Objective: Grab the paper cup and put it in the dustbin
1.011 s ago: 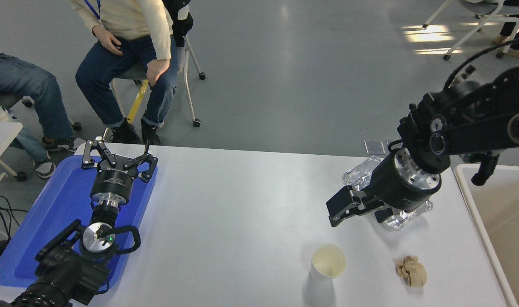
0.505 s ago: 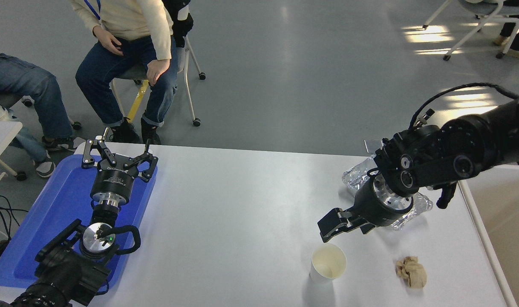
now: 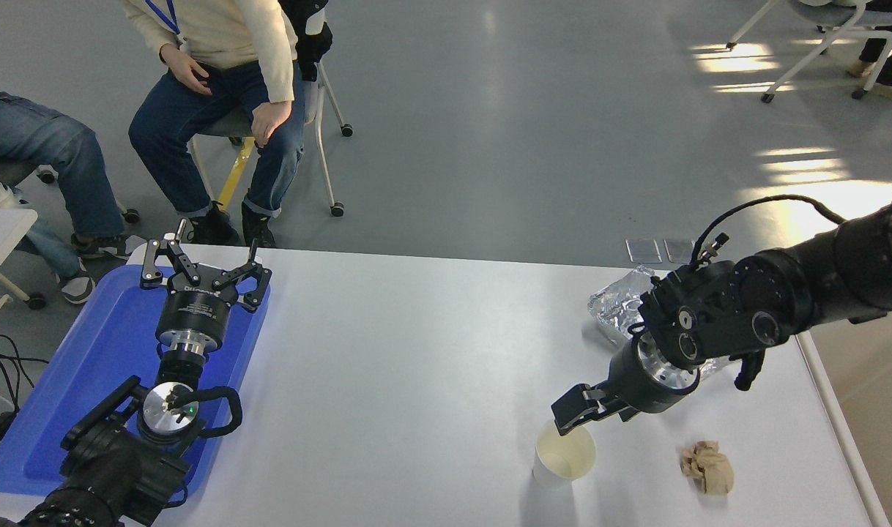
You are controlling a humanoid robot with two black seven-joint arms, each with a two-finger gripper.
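Observation:
The paper cup (image 3: 563,455) stands upright near the table's front edge, right of centre, white with a cream inside. My right gripper (image 3: 576,419) comes in from the right and points down and left. Its fingers are spread and sit right at the cup's far rim, not closed on it. The dustbin (image 3: 835,420) shows at the right edge as a white rim with a beige inside. My left gripper (image 3: 204,267) is parked open over the blue tray at the left.
A crinkled silver foil tray (image 3: 611,307) lies behind my right wrist. A crumpled brown paper ball (image 3: 707,468) lies right of the cup. The blue tray (image 3: 87,366) is at the left. People sit beyond the table's far left.
My right arm has come almost straight down towards the cup. The cup, paper ball and left arm have not moved.

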